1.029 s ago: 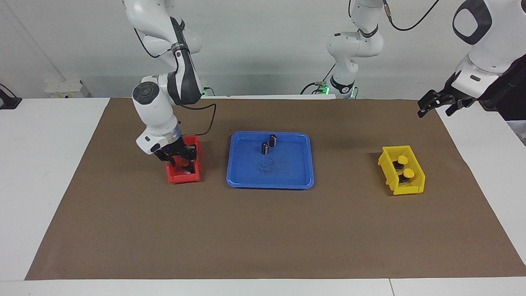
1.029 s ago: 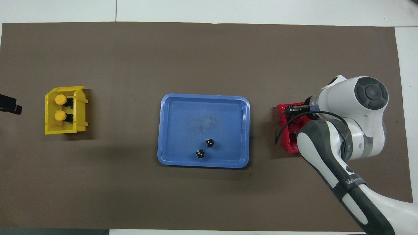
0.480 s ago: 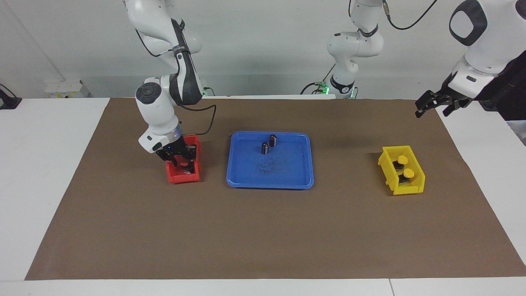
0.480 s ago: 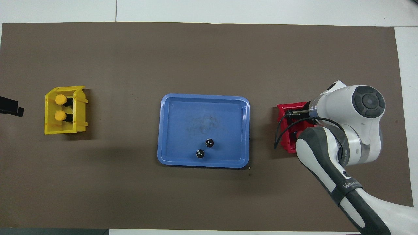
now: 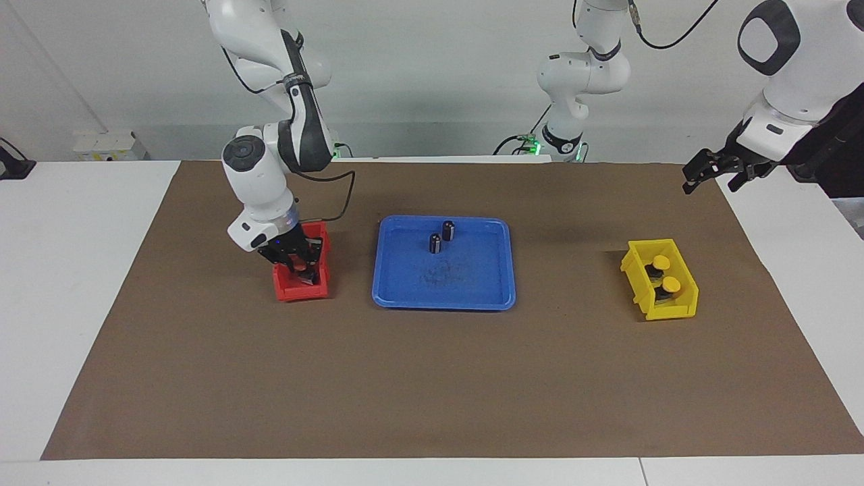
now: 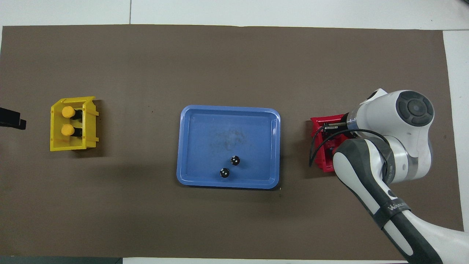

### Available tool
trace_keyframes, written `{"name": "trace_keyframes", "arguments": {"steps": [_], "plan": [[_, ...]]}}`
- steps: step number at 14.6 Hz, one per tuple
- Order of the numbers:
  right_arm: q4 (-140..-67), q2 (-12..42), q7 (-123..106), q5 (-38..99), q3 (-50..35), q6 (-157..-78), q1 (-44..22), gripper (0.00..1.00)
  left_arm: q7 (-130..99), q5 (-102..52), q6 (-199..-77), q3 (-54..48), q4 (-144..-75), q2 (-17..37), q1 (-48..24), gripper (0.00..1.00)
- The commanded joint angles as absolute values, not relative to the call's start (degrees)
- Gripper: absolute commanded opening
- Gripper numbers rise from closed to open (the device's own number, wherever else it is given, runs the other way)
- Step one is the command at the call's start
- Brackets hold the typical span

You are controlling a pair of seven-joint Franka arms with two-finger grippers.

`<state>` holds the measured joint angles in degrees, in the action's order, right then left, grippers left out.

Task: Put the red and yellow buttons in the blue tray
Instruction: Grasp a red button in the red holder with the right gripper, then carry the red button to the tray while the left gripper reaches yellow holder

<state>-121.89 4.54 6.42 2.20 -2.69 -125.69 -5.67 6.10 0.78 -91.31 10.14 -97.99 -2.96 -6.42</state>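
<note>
My right gripper (image 5: 298, 265) reaches down into the small red bin (image 5: 301, 291), its fingertips drawn in on the red cap of a red button (image 5: 295, 267). In the overhead view the right arm covers most of that bin (image 6: 319, 145), and any other red button is hidden. Two yellow buttons (image 5: 661, 262) (image 5: 670, 283) sit in the yellow bin (image 5: 649, 309), also seen from overhead as yellow caps (image 6: 67, 112) (image 6: 67, 129). The blue tray (image 5: 443, 304) (image 6: 190, 146) lies in the middle of the mat. My left gripper (image 5: 714, 174) waits open in the air over the mat's corner.
Two dark capless cylinders (image 5: 435, 243) (image 5: 448, 230) stand in the tray, on its side nearer the robots. A black cable (image 6: 314, 145) loops from the right wrist beside the red bin. Brown mat covers the table between the bins and the tray.
The right gripper's fingers have drawn together inside the red bin and its wrist has straightened a little. The left gripper has stayed still.
</note>
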Motion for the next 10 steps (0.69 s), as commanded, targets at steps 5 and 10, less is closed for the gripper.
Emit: {"name": "trace_keyframes", "arguments": {"steps": [5, 10], "plan": [[-96.3, 12.7, 15.4, 2.7, -3.3, -108.2, -10.6, 0.19, 6.0, 2.2, -95.2, 9.9, -104.0, -6.4, -5.2, 1.0], [-88.0, 22.4, 36.5, 0.8, -3.0, -113.3, -26.2, 0.16, 6.0, 2.3, -102.8, 9.9, -109.2, -8.7, -4.0, 1.0]]}}
